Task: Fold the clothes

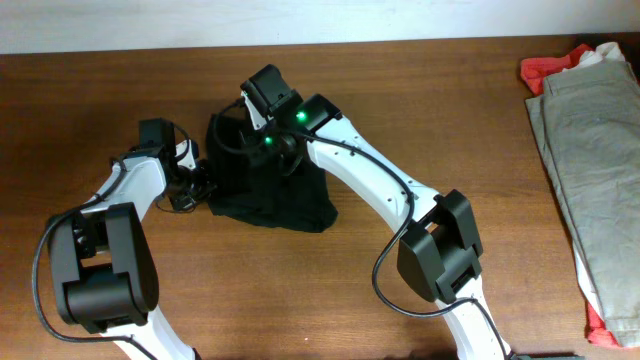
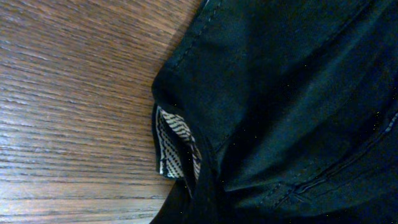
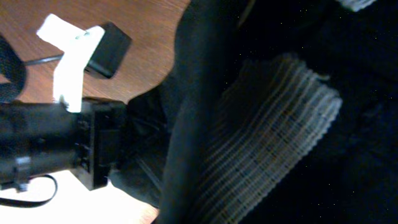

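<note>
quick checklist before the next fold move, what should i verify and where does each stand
1. Left fingers shut at the left edge of the black garment: ok.
2. Right fingers shut over the garment's top: ok.
3. Cloth actually pinched by either: most likely ok for the left, cloth is drawn in and creased at its end; cannot tell for the right, its wrist view shows cloth up close but no clear grip.
4. Garment lying flat: not ok, it is bunched, with the striped lining exposed.
5. Grey-beige trousers and red cloth apart from the garment: ok.
</note>
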